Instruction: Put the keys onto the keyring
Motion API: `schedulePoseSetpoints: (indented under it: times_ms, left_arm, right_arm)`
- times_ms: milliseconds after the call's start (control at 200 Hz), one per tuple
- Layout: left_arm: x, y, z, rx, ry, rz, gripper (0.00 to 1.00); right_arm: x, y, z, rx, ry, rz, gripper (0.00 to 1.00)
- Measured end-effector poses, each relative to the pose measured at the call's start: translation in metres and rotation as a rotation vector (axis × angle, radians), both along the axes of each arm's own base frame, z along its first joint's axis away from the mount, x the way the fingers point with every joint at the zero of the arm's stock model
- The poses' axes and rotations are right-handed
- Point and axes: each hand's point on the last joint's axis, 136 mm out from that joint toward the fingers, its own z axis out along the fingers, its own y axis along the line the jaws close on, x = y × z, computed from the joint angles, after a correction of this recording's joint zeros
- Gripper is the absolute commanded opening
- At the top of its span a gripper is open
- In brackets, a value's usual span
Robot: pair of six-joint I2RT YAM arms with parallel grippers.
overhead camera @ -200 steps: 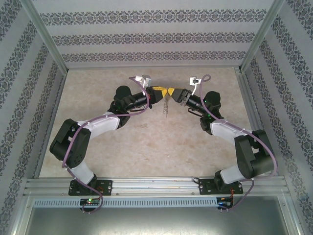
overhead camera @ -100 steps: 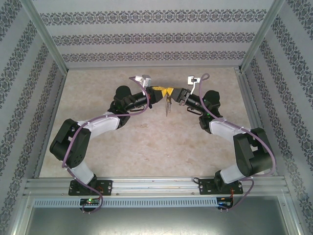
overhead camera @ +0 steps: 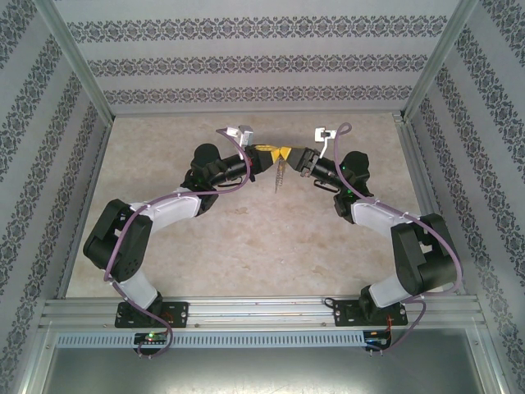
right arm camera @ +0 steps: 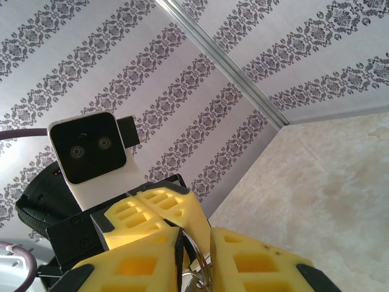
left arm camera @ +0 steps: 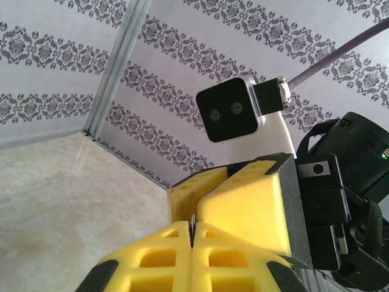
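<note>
yellow tips of the left pincer point(overhead camera: 264, 154) and right pincer point(overhead camera: 293, 156), only the left clamped shut, have edged together above the far edge of the surface point(overhead camera: 246, 238), the right closing around the keyring point(right arm camera: 196, 271), its chain point(overhead camera: 278, 177) swung up, the left's load unclear, threading seemingly underway.

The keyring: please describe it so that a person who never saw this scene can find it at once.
Above the far middle of the beige table, the yellow-fingered left gripper and right gripper come tip to tip. The keyring is the thin silvery chain trailing from that meeting point. It is slim and shiny beside the chunky yellow and black parts.
</note>
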Motion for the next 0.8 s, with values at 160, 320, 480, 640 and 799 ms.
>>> schedulePoseSetpoints:
  times_ms: [160, 320, 480, 640, 799]
  left_arm:
    - [0.000, 0.000, 0.000, 0.000, 0.001, 0.000, 0.00]
    - [0.001, 0.000, 0.000, 0.000, 0.002, 0.004, 0.00]
    - [0.001, 0.000, -0.001, 0.001, 0.004, 0.003, 0.00]
    - [-0.002, -0.003, -0.006, 0.024, 0.008, 0.000, 0.32]
    - [-0.005, 0.001, -0.001, 0.064, -0.015, 0.019, 0.55]
  right_arm:
    - [-0.002, -0.001, -0.004, -0.004, 0.002, 0.002, 0.11]
    - [-0.004, -0.003, -0.004, -0.009, -0.013, 0.006, 0.00]
    - [-0.003, -0.005, -0.004, -0.012, -0.016, 0.005, 0.00]
    - [-0.004, -0.010, -0.007, -0.035, -0.014, 0.013, 0.00]
    - [0.005, -0.027, -0.013, -0.069, 0.009, -0.038, 0.00]
